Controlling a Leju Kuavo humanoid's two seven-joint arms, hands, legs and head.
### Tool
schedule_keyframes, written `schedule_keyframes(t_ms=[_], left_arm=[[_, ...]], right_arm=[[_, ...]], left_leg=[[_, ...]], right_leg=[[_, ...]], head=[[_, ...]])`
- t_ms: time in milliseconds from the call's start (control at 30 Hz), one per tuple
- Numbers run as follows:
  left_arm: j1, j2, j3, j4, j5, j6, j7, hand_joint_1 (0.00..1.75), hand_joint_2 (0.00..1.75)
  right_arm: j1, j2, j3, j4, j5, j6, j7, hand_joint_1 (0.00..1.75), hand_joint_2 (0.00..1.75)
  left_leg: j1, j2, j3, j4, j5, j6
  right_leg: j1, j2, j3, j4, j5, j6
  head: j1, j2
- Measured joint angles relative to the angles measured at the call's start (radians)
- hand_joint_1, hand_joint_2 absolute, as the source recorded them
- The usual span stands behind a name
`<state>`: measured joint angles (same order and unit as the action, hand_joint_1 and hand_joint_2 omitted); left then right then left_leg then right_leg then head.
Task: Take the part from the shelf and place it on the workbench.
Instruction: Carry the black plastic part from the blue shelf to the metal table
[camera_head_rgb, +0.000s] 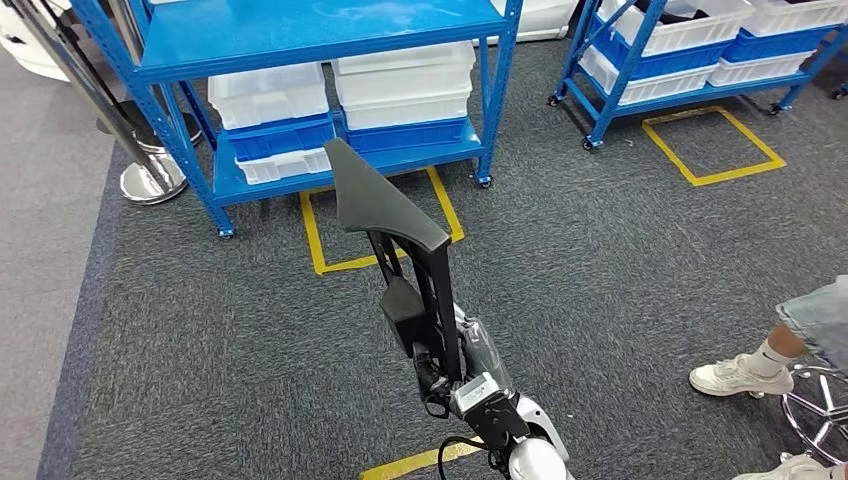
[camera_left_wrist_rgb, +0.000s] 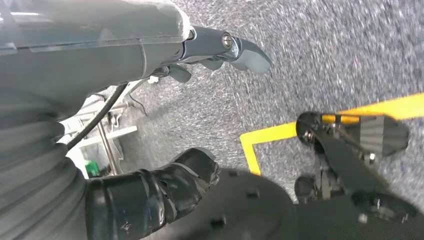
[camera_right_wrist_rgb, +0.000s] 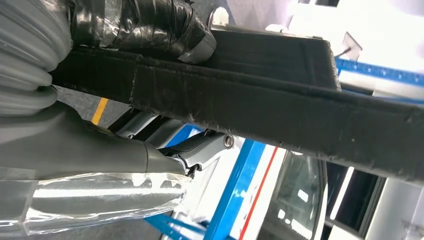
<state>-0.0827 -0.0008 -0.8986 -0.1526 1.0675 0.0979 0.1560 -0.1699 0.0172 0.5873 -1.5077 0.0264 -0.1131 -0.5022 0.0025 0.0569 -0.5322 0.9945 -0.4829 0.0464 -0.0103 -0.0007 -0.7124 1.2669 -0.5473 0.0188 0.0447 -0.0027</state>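
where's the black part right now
In the head view the black part stands upright mid-frame, gripped by the right hand above the grey carpet, in front of the blue shelf.

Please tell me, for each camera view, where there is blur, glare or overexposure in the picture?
Head view: sharp and evenly lit; black part and blue shelf are clear. Left wrist view: carpet is streaked by motion blur; left robot hand is fairly clear. Right wrist view: bright background is overexposed, glare on the plastic wrap; right robot hand grips the part.
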Motion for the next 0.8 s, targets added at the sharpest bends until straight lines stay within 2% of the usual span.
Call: schedule_keyframes(t_ms=[67,100,133,167,200,233,300,367,400,433,467,500,533,600,633,667,733,800], left_arm=[[-0.001,-0.001,-0.002,0.000,0.000,-0.001,0.000,0.00,1.75],[-0.002,-0.001,-0.003,0.000,0.000,-0.001,0.000,0.00,1.75],[-0.003,-0.001,-0.005,0.000,0.000,-0.001,0.000,0.00,1.75],[-0.004,-0.001,-0.007,0.000,0.000,-0.001,0.000,0.00,1.75],[-0.005,-0.001,-0.009,0.000,0.000,-0.001,0.000,0.00,1.75],[-0.006,-0.001,-0.011,0.000,0.000,-0.001,0.000,0.00,1.75],[-0.006,-0.001,-0.015,0.000,0.000,-0.002,0.000,0.00,1.75],[-0.004,-0.001,-0.019,0.000,0.000,-0.002,0.001,0.00,1.75],[-0.003,-0.001,-0.020,0.000,0.001,-0.002,0.002,0.00,1.75],[-0.003,-0.001,-0.022,0.000,0.001,-0.001,0.004,0.00,1.75],[-0.003,-0.001,-0.023,0.000,0.001,-0.001,0.005,0.00,1.75],[-0.002,-0.001,-0.024,0.000,0.001,-0.001,0.006,0.00,1.75],[-0.002,-0.001,-0.025,0.000,0.001,-0.001,0.007,0.00,1.75],[-0.001,-0.001,-0.025,0.000,0.002,-0.001,0.008,0.00,1.75],[-0.001,-0.001,-0.026,0.000,0.002,-0.001,0.008,0.00,1.75],[-0.002,-0.001,-0.026,0.000,0.002,-0.001,0.008,0.00,1.75],[-0.005,-0.001,-0.027,0.000,0.002,-0.001,0.009,0.00,1.75],[-0.006,-0.001,-0.028,0.000,0.002,-0.001,0.009,0.00,1.75]], right_arm=[[-0.002,0.002,0.008,-0.014,-0.008,0.003,-0.005,1.75,1.75],[-0.003,0.004,0.014,-0.021,-0.011,0.005,-0.007,1.75,1.75],[-0.005,0.007,0.019,-0.027,-0.015,0.007,-0.008,1.75,1.75],[-0.006,0.009,0.024,-0.032,-0.018,0.008,-0.009,1.75,1.75],[-0.007,0.011,0.027,-0.035,-0.020,0.009,-0.010,1.75,1.75],[-0.006,0.013,0.029,-0.038,-0.022,0.010,-0.010,1.75,1.75],[-0.009,0.016,0.036,-0.042,-0.028,0.012,-0.010,1.75,1.75],[-0.014,0.022,0.044,-0.044,-0.034,0.014,-0.010,1.75,1.75],[-0.016,0.025,0.049,-0.044,-0.037,0.015,-0.010,1.75,1.75],[-0.017,0.026,0.054,-0.044,-0.040,0.015,-0.010,1.75,1.75],[-0.018,0.027,0.059,-0.044,-0.042,0.015,-0.011,1.75,1.75],[-0.018,0.028,0.063,-0.044,-0.044,0.015,-0.011,1.75,1.75],[-0.019,0.030,0.066,-0.044,-0.045,0.016,-0.011,1.75,1.75],[-0.023,0.035,0.071,-0.044,-0.045,0.016,-0.011,1.75,1.75],[-0.026,0.037,0.073,-0.044,-0.045,0.016,-0.011,1.75,1.75],[-0.028,0.038,0.074,-0.044,-0.045,0.016,-0.011,1.75,1.75],[-0.030,0.038,0.076,-0.043,-0.045,0.016,-0.012,1.75,1.75],[-0.031,0.038,0.076,-0.043,-0.045,0.016,-0.012,1.75,1.75]], left_leg=[[-0.003,0.019,-0.001,0.008,-0.004,-0.006],[-0.005,0.027,-0.003,0.012,-0.007,-0.011],[-0.008,0.035,-0.004,0.015,-0.009,-0.017],[-0.010,0.043,-0.005,0.018,-0.011,-0.022],[-0.009,0.053,-0.004,0.018,-0.012,-0.026],[-0.007,0.052,-0.005,0.023,-0.017,-0.031],[-0.002,0.017,-0.025,0.071,-0.056,-0.040],[0.002,-0.031,-0.075,0.187,-0.123,-0.046],[0.003,-0.042,-0.103,0.251,-0.149,-0.047],[0.003,-0.047,-0.122,0.293,-0.160,-0.048],[0.004,-0.049,-0.125,0.301,-0.150,-0.048],[0.004,-0.052,-0.110,0.270,-0.123,-0.046],[0.005,-0.061,-0.081,0.208,-0.084,-0.044],[0.007,-0.101,-0.026,0.083,-0.032,-0.040],[0.008,-0.118,-0.012,0.048,-0.022,-0.038],[0.007,-0.126,-0.008,0.035,-0.023,-0.037],[0.007,-0.110,-0.008,0.027,-0.016,-0.029],[0.010,-0.086,-0.008,0.017,-0.006,-0.016]], right_leg=[[0.002,-0.038,0.084,-0.137,0.050,-0.005],[0.006,-0.056,0.112,-0.189,0.064,-0.010],[0.010,-0.068,0.126,-0.219,0.068,-0.015],[0.014,-0.069,0.127,-0.228,0.065,-0.020],[0.014,-0.058,0.124,-0.228,0.067,-0.026],[0.013,-0.048,0.122,-0.230,0.070,-0.032],[0.008,-0.030,0.119,-0.235,0.078,-0.045],[0.007,-0.011,0.114,-0.236,0.084,-0.053],[0.008,0.000,0.112,-0.236,0.086,-0.055],[0.008,0.012,0.111,-0.235,0.087,-0.056],[0.009,0.024,0.110,-0.234,0.088,-0.056],[0.009,0.037,0.110,-0.233,0.088,-0.055],[0.009,0.049,0.110,-0.230,0.089,-0.054],[0.010,0.070,0.105,-0.224,0.090,-0.049],[0.009,0.080,0.100,-0.221,0.093,-0.043],[0.009,0.088,0.095,-0.220,0.096,-0.036],[0.006,0.100,0.088,-0.221,0.102,-0.023],[0.009,0.068,0.071,-0.189,0.077,-0.015]], head=[[0.000,0.000],[0.000,0.000],[-0.001,0.000],[-0.001,0.000],[-0.001,0.000],[-0.001,0.000],[-0.001,0.000],[-0.001,0.000],[-0.001,0.000],[-0.001,0.000],[-0.001,0.000],[-0.001,0.000],[-0.001,0.000],[-0.001,0.000],[-0.001,0.000],[-0.001,0.000],[-0.001,0.000],[0.001,0.000]])
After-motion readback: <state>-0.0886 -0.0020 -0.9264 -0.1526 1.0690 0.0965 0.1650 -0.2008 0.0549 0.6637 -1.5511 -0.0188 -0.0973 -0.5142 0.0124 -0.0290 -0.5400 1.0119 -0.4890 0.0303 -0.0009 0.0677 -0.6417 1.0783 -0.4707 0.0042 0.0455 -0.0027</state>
